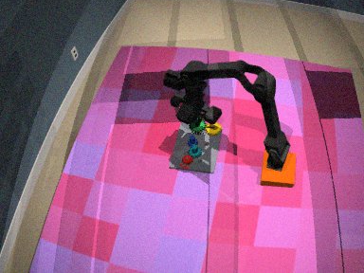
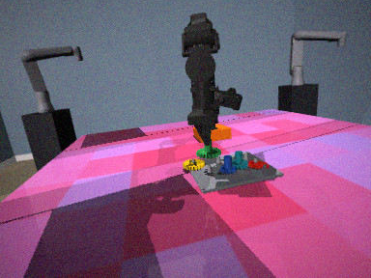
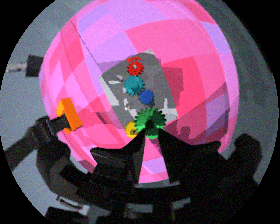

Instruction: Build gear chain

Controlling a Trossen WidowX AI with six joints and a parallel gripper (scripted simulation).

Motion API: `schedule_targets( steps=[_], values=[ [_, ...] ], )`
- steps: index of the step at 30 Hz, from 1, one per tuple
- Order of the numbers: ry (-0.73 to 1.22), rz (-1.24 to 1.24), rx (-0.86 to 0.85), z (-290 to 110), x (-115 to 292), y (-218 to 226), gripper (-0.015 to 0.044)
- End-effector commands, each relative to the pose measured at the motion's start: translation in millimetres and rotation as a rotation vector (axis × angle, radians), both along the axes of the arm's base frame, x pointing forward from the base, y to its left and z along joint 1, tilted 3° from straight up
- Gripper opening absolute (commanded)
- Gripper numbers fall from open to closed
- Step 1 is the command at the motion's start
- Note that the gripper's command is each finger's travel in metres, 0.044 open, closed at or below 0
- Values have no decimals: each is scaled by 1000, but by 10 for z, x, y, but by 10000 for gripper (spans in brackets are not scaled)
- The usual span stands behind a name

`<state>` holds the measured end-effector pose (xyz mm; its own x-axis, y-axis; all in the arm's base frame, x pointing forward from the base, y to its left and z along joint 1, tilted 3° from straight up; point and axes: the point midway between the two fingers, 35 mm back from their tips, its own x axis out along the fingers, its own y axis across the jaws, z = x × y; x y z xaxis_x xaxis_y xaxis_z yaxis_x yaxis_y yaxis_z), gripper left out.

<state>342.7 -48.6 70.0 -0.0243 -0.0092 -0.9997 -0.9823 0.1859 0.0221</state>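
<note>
My gripper (image 1: 201, 120) (image 2: 209, 145) (image 3: 151, 130) is shut on the green gear (image 1: 197, 127) (image 2: 208, 152) (image 3: 150, 119). It holds it by its handle over the grey board (image 1: 201, 167) (image 2: 253, 175) (image 3: 161, 80), beside the yellow gear (image 1: 214, 129) (image 2: 193, 164) (image 3: 131, 130). The green gear looks a little higher than the yellow one; the exact gap is unclear. The red gear (image 1: 190, 159) (image 2: 259, 164) (image 3: 134, 71) sits at the board's other end. A teal gear (image 1: 194, 151) (image 2: 239, 161) (image 3: 134, 85) and a small blue gear (image 1: 191, 142) (image 2: 228, 164) (image 3: 146, 96) stand between on the board. The peg under the green gear is hidden.
The arm stands on an orange block (image 1: 278, 176) (image 2: 221, 133) (image 3: 73, 116). A red arrow (image 1: 184, 166) (image 3: 129, 60) lies beside the red gear. Small grey pegs show among light patches on the board. Two other grey arms stand on dark pedestals beyond the table in the exterior view.
</note>
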Motion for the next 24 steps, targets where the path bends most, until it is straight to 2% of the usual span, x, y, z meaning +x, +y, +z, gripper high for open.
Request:
schedule_targets(
  steps=[1, 13, 24],
  values=[
    [0, 21, -4, -1, 2, -7, 0],
    [3, 217, 1, -158, -6, -9, 0],
    [2, 159, -1, -318, -2, -13, 0]
  ],
)
